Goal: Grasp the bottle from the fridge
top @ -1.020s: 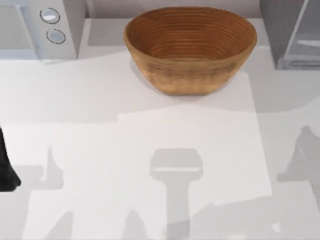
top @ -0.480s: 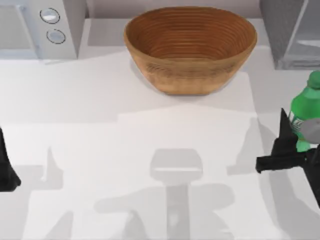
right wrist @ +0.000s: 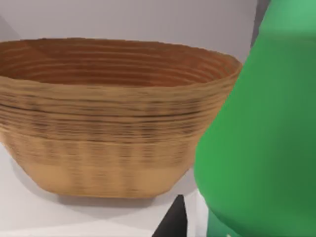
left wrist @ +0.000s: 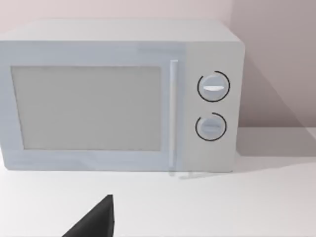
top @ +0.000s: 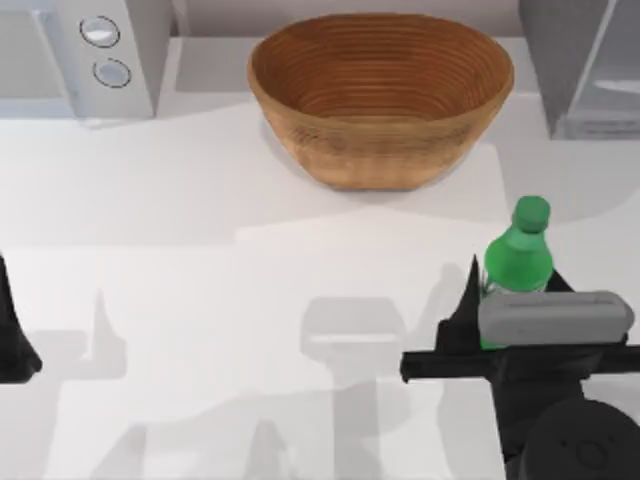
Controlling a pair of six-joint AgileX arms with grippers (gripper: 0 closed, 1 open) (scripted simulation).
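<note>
The bottle's point(top: 519, 258) lower half is hidden behind the right gripper point(top: 500, 335), whose fingers both show, one on each side of the bottle. The fridge point(top: 583, 68) and the microwave point(top: 85, 55) are cut off by the top view's upper edge. The left gripper point(top: 12, 335) is cut by the left edge.

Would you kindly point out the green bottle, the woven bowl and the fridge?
green bottle point(top: 519, 258), top view, on its shoulder.
woven bowl point(top: 380, 150), top view, on its outer wall.
fridge point(top: 560, 60), top view, on its dark side.
</note>
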